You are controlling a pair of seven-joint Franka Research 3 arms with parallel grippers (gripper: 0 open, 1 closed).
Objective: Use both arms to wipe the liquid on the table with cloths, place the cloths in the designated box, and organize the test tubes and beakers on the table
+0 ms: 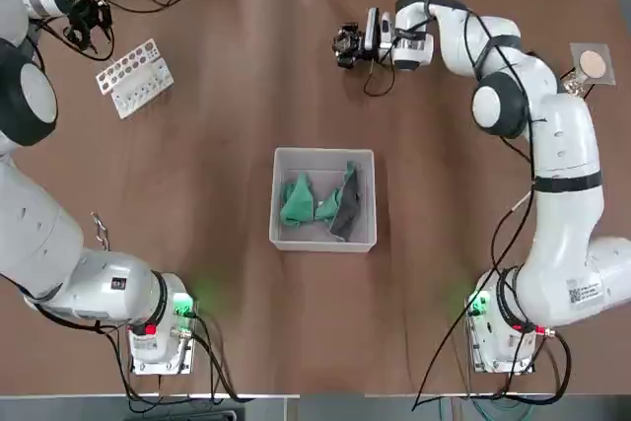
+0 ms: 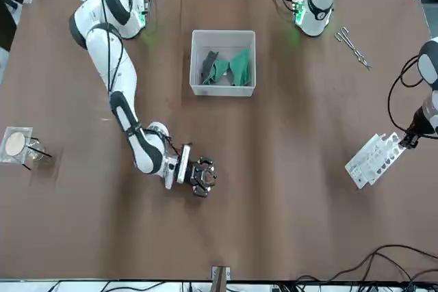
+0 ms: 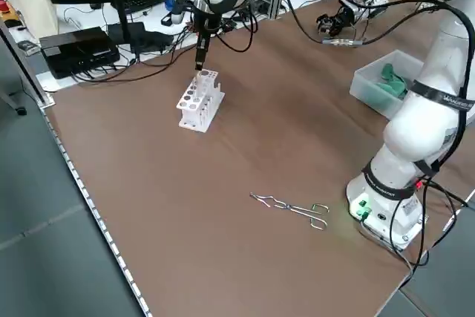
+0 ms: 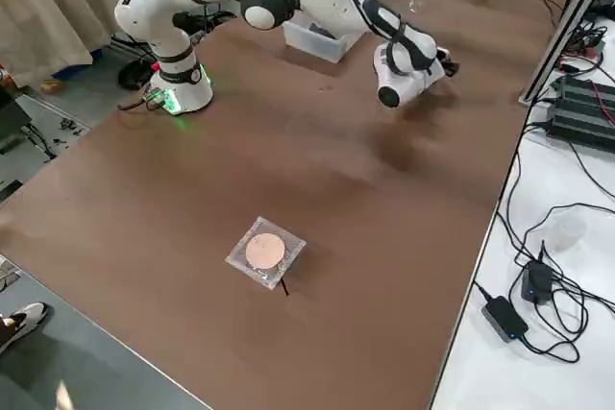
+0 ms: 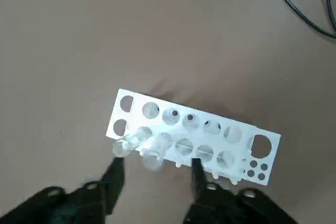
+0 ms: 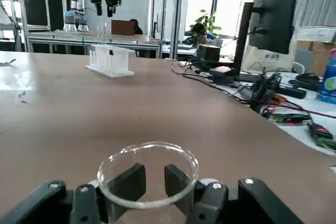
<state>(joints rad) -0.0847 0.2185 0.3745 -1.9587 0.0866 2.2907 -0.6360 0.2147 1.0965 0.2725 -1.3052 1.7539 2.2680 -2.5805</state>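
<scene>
Cloths [image 1: 320,202] lie inside the box [image 1: 323,240] at table [image 1: 237,145] centre. Right gripper [image 6: 149,182], at 12 o'clock from the box, pinches the rim of a beaker [image 6: 148,173]. Left gripper [image 5: 153,174], fingers parted, hangs over the rack [image 5: 191,137] at 10 o'clock.

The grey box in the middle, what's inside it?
Inside the box lie crumpled cloths, teal-green with dark grey parts. Whatever is beneath them is hidden.
</scene>
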